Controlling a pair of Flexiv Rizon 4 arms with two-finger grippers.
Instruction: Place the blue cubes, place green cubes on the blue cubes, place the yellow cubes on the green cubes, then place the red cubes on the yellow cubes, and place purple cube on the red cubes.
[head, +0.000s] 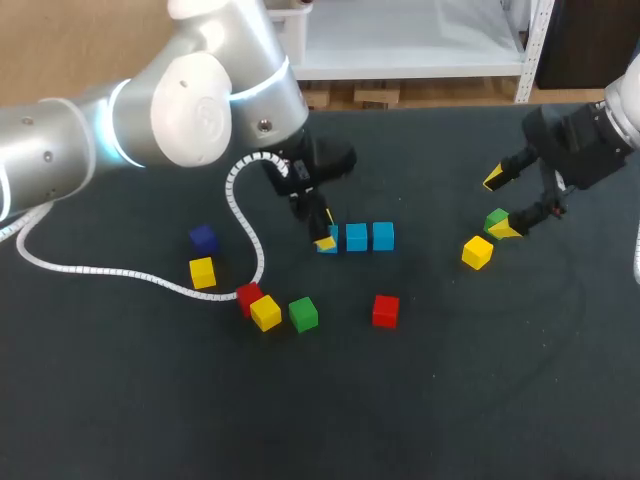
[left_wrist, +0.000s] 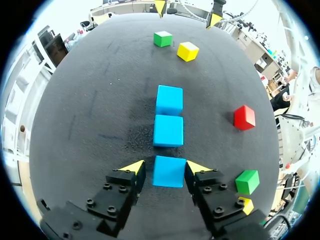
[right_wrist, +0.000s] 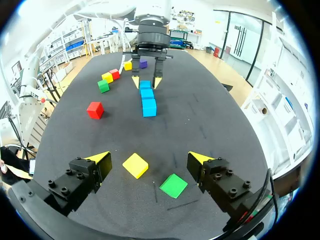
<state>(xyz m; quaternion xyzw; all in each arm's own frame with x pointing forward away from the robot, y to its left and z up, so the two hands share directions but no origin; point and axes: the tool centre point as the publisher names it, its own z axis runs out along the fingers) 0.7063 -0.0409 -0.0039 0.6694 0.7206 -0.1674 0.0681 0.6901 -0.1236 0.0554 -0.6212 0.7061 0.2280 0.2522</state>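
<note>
Near blue cube (left_wrist: 168, 172) sits flat on the table (head: 450, 400), squarely between the fingers of the left gripper (left_wrist: 166, 167). The fingers flank it from both sides with a sliver of table showing on one side, so I read them as parted, not clamped. Two more blue cubes (left_wrist: 168, 131) lie straight ahead of it. All three are in one line, faces close or touching, and the row's long axis runs directly away from the left gripper.

The cubes are plain, small, matte and sharp-edged, all resting flat.

Blue layer looks laid, so greens are probably next. One green cube (right_wrist: 173, 185) lies under the right gripper (right_wrist: 149, 159), between its wide-spread fingers, just beside a yellow cube (right_wrist: 135, 165), neither touched. The right arm is clearly nearer to it. A second green cube (head: 303, 314) is nearer the left arm, well apart from the row.
</note>
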